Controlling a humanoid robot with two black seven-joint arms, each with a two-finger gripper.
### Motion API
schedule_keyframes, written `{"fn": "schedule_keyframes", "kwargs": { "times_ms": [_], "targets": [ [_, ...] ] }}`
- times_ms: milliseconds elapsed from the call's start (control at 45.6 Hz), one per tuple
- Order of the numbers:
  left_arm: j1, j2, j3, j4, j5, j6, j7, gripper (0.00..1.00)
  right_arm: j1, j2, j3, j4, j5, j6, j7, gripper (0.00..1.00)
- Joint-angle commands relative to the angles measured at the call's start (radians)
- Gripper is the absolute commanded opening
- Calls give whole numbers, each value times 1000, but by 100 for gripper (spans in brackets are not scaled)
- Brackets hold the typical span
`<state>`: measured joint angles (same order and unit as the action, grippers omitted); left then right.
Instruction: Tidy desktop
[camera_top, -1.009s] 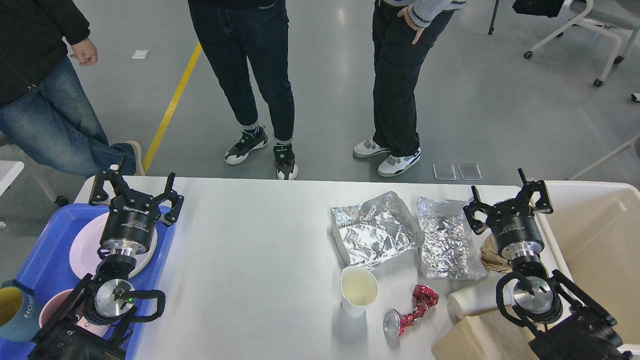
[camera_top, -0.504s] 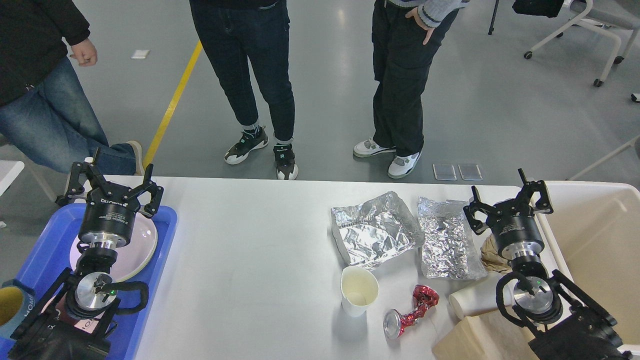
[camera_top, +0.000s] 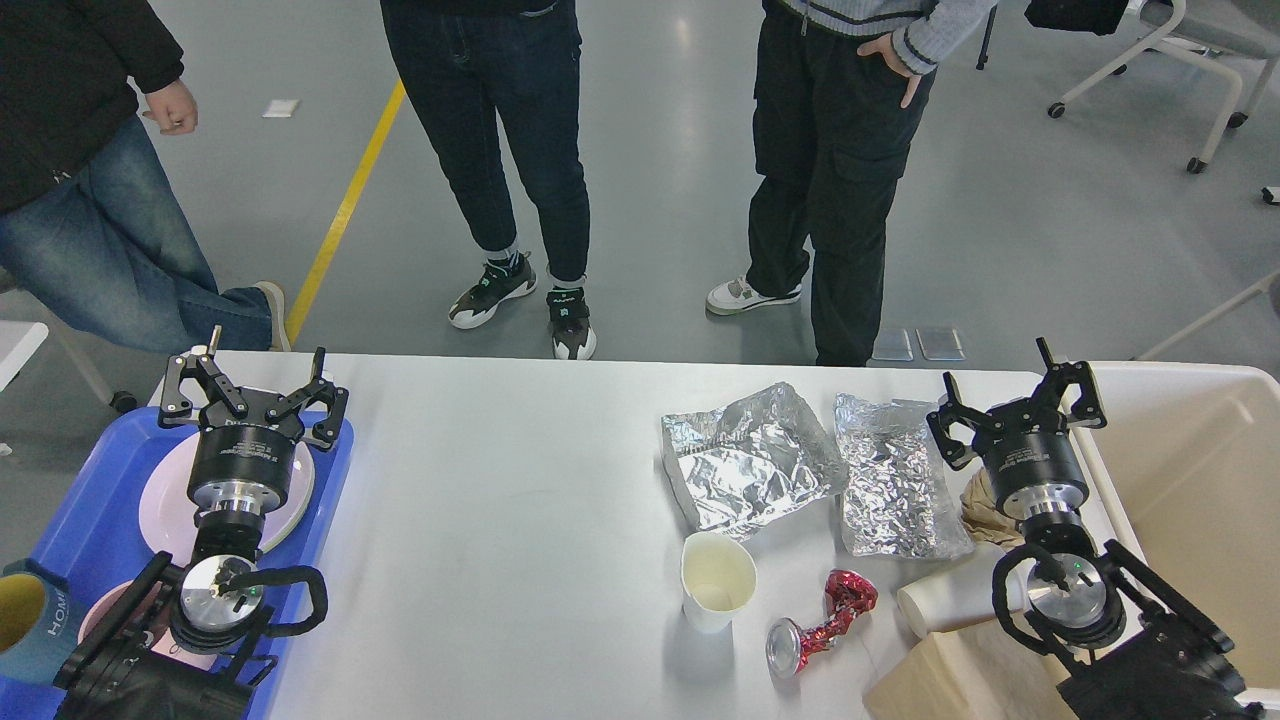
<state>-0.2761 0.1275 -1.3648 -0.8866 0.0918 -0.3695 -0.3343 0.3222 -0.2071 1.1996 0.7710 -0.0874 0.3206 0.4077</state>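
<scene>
The desktop (camera_top: 520, 520) spread wide beneath both arms. The left gripper (camera_top: 255, 385) hung with fingers spread and empty over the far end of a blue tray (camera_top: 90, 510) at the desktop's left edge, above a pale plate (camera_top: 165, 495). The right gripper (camera_top: 1015, 400) stood likewise spread and empty near the desktop's right edge, just beside a cream bin (camera_top: 1190, 470). Between the arms, toward the right, lay two foil sheets (camera_top: 750, 460), a paper cup (camera_top: 716, 580) upright near them, a crushed can (camera_top: 820, 625) and a tipped cup (camera_top: 945, 600).
</scene>
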Motion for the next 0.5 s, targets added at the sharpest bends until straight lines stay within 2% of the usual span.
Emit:
{"fn": "schedule_keyframes", "kwargs": {
  "times_ms": [0,197,482],
  "targets": [
    [-14,-3,3,21,2,-5,1,96,1,0,0,-1,0,0,0,100],
    [-14,0,70,41,3,-83,-2,96,1,0,0,-1,0,0,0,100],
    [-28,0,67,61,-9,-95,0,96,0,0,0,1,0,0,0,100]
  ]
}}
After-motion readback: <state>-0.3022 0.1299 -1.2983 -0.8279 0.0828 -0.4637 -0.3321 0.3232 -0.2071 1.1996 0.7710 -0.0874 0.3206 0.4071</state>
